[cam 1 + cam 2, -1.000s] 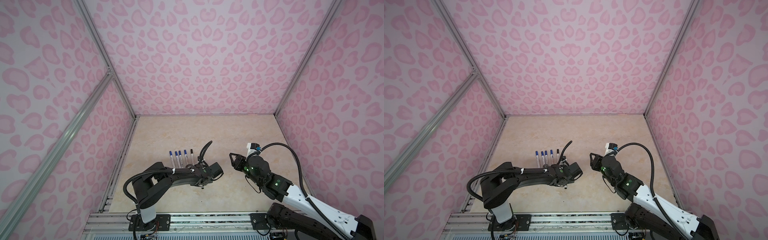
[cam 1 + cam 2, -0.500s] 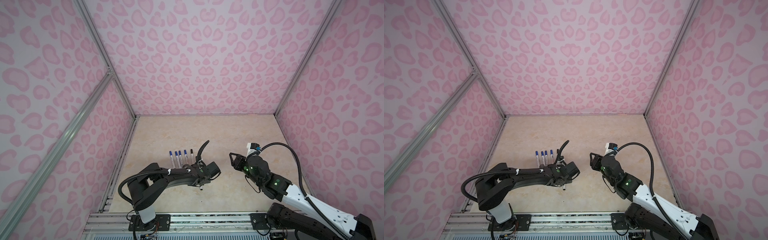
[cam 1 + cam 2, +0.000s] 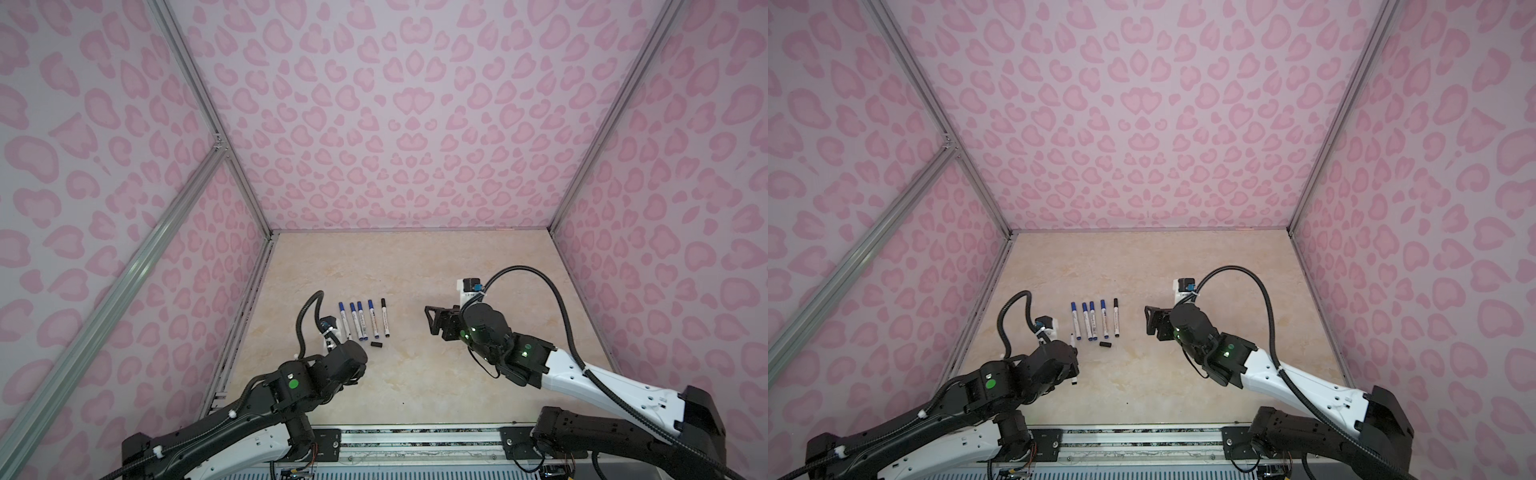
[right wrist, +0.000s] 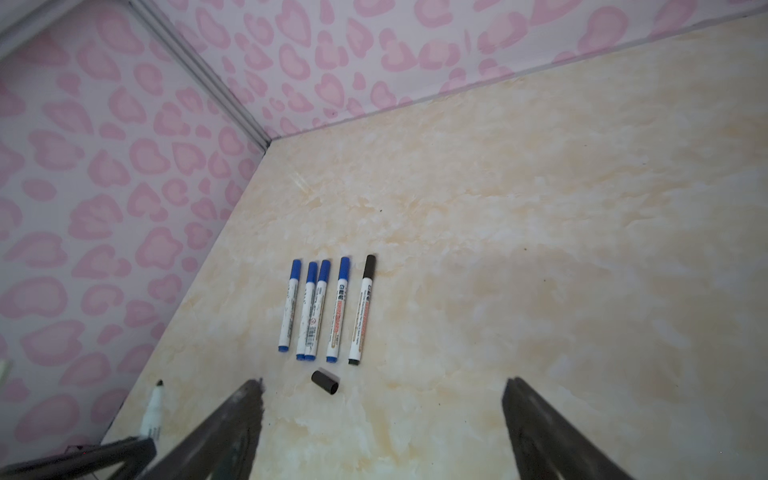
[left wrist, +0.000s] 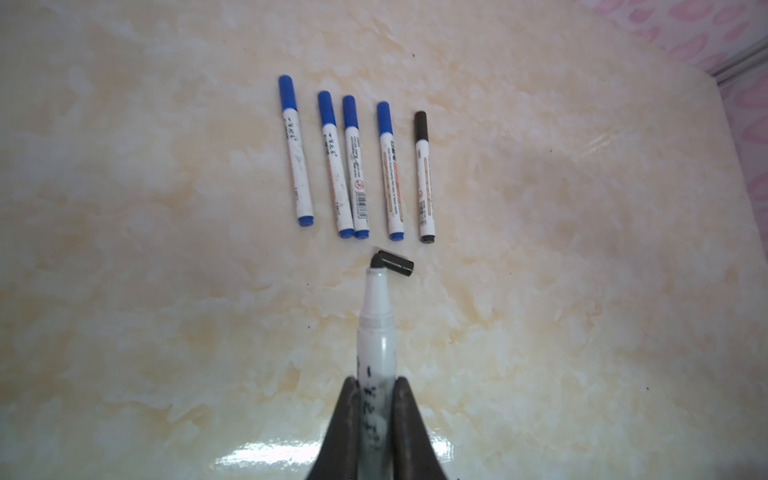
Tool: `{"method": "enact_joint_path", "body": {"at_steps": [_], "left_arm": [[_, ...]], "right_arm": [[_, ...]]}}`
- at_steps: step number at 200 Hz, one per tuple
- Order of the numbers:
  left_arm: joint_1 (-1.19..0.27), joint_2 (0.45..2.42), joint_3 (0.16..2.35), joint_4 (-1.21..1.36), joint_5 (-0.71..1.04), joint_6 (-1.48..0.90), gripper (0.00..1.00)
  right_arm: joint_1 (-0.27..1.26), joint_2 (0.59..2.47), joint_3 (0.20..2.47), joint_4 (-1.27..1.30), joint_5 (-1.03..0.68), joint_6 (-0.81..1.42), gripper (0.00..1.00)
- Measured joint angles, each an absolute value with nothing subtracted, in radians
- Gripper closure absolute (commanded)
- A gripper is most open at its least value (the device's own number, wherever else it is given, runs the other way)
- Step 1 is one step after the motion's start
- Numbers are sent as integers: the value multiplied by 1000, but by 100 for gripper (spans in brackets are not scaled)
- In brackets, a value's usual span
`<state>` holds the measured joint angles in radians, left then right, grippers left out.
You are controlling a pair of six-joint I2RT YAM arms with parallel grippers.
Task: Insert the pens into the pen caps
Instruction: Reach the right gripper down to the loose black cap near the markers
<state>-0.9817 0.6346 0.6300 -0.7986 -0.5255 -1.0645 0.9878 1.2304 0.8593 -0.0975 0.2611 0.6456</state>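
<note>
Toward the left edge of the beige marbled tabletop [image 3: 415,266] lie five capped white markers [image 5: 355,166]; pink heart-print walls [image 3: 395,124] enclose it. At the front, the left gripper [image 5: 376,380] clamps an uncapped white marker [image 5: 376,328]; the right gripper [image 4: 384,384] holds its jaws apart.

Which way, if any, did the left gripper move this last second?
Yes: the left gripper went leftward, from right of the pen row to its left end.
</note>
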Motion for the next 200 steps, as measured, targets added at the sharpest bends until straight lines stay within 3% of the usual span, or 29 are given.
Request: {"method": "enact_joint_path", "body": {"at_steps": [28,72,200], "left_arm": [[-900,526,580,-862,-519,-1037,97],[-799,535,498,-856,-450,-1000,97],[-774,515,485,-841,-404,-997,97]], "right_arm": [[1046,1509,1074,-143,205,564,33],[1076,1809,1282,-231,106,485,39],[1084,2038,1423,-315,-35,420,39]]}}
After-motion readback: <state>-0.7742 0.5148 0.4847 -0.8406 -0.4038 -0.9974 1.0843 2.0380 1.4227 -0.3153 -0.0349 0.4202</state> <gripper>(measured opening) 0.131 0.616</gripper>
